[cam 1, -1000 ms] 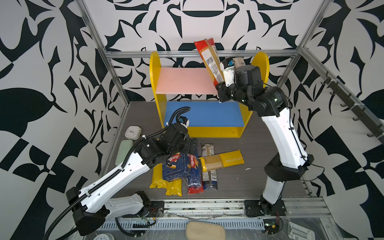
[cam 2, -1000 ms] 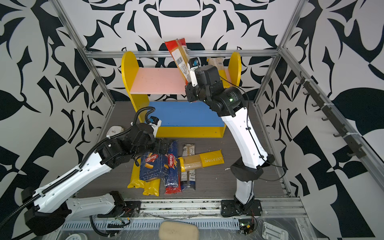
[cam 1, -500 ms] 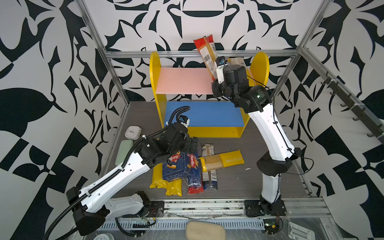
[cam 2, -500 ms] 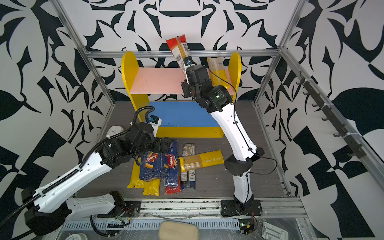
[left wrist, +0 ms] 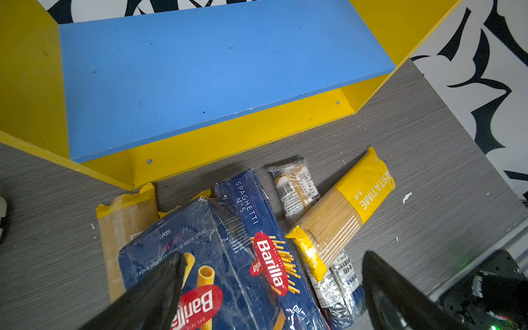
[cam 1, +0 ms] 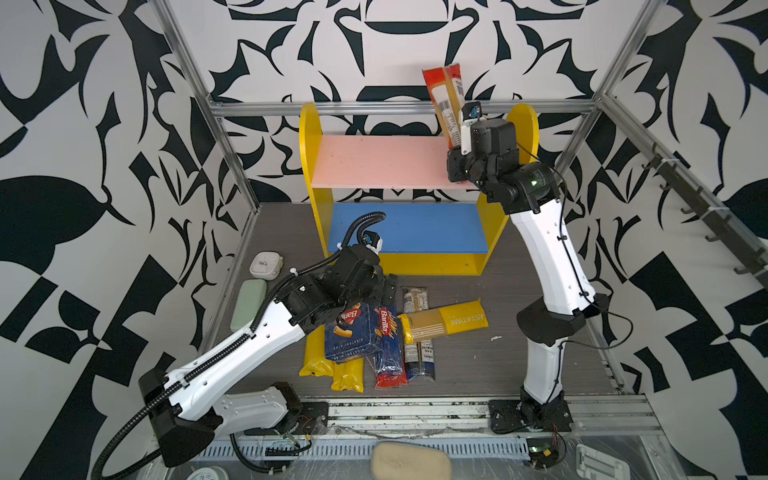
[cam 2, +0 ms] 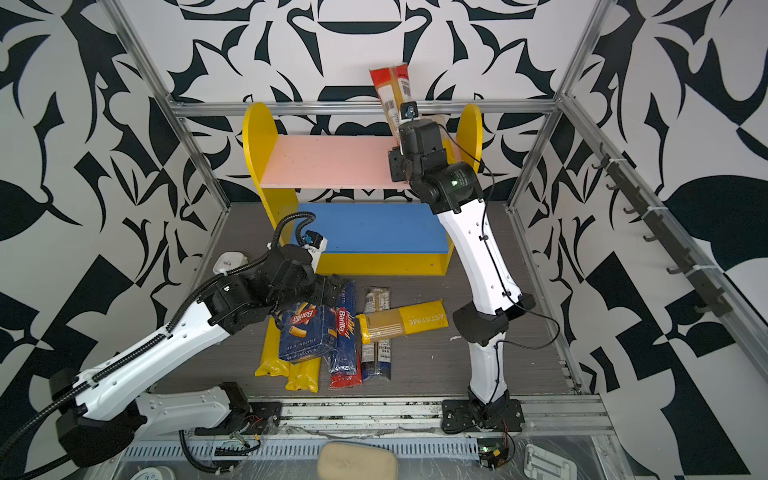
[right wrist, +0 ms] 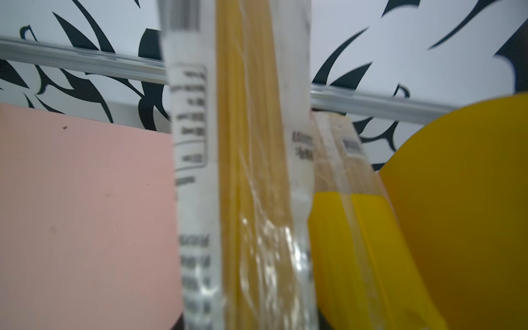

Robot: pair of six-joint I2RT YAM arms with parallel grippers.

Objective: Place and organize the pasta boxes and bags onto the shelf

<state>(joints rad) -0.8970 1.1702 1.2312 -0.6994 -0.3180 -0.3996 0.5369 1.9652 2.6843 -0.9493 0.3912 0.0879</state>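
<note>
On the shelf's pink upper board [cam 1: 374, 162] [cam 2: 324, 162] a red-ended spaghetti bag [cam 1: 445, 104] [cam 2: 392, 99] [right wrist: 251, 171] stands almost upright. Its foot sits in my right gripper [cam 1: 456, 151] [cam 2: 397, 151]; the fingers are hidden. A yellow-ended bag [right wrist: 348, 214] stands beside it against the yellow side panel. My left gripper [cam 1: 386, 291] [cam 2: 332, 286] [left wrist: 274, 285] hangs open just over the floor pile. In the pile lie the Barilla rigatoni box [cam 1: 353, 332] [left wrist: 200, 257], the Barilla spaghetti box [cam 1: 388, 332] [left wrist: 257, 223] and a yellow-ended bag [cam 1: 444, 322] [left wrist: 343, 214]. The blue lower board [cam 1: 415, 226] [left wrist: 200, 71] is bare.
More bags lie under and beside the boxes: yellow ones [cam 1: 332, 370] and navy-ended ones [cam 1: 419, 357]. A pale green case [cam 1: 248, 304] and a small white object [cam 1: 266, 266] sit by the left frame post. A beige pad [cam 1: 409, 461] lies beyond the front rail.
The right arm has carried the red-ended bag to the right along the pink board and stood it straighter. The left arm has stayed where it was.
</note>
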